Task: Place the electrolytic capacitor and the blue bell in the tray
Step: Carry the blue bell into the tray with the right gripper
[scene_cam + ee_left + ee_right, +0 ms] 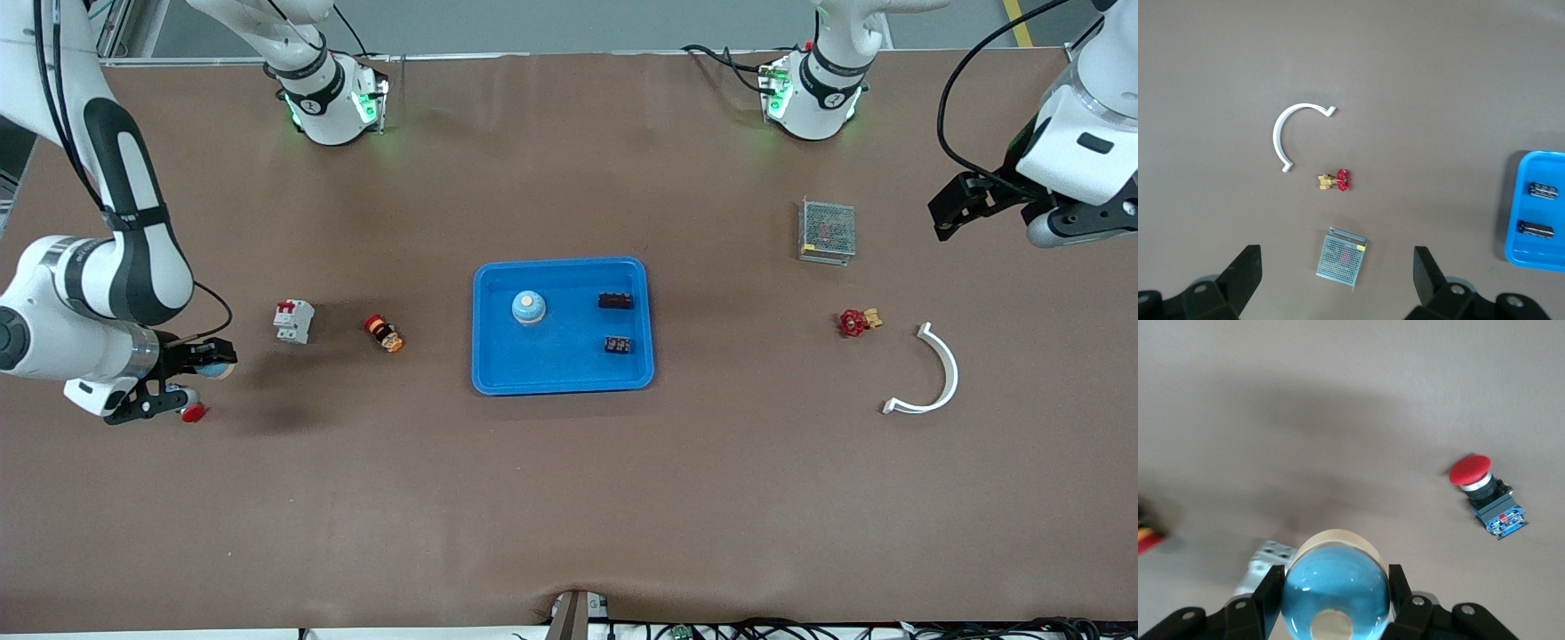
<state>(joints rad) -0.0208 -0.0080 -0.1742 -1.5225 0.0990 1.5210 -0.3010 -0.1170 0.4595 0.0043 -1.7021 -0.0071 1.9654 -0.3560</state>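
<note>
My right gripper [212, 360] is shut on a blue bell [1336, 587] with a cream rim, its fingers [1268, 593] pressing both sides of the dome. It hangs over the table at the right arm's end. The bright-blue tray [560, 369] lies mid-table. In it stand another blue bell [528, 308] and two small black capacitors [615, 300] [617, 344]; both capacitors also show in the left wrist view [1543, 191] [1535, 229]. My left gripper [1338, 280] is open and empty, raised over the left arm's end of the table [956, 213].
A white breaker [293, 321], a red-and-orange button [384, 333] and a red push button [193, 412] [1485, 497] lie near my right gripper. A mesh power supply [827, 230], a red valve [857, 321] and a white curved clip [933, 373] lie toward the left arm's end.
</note>
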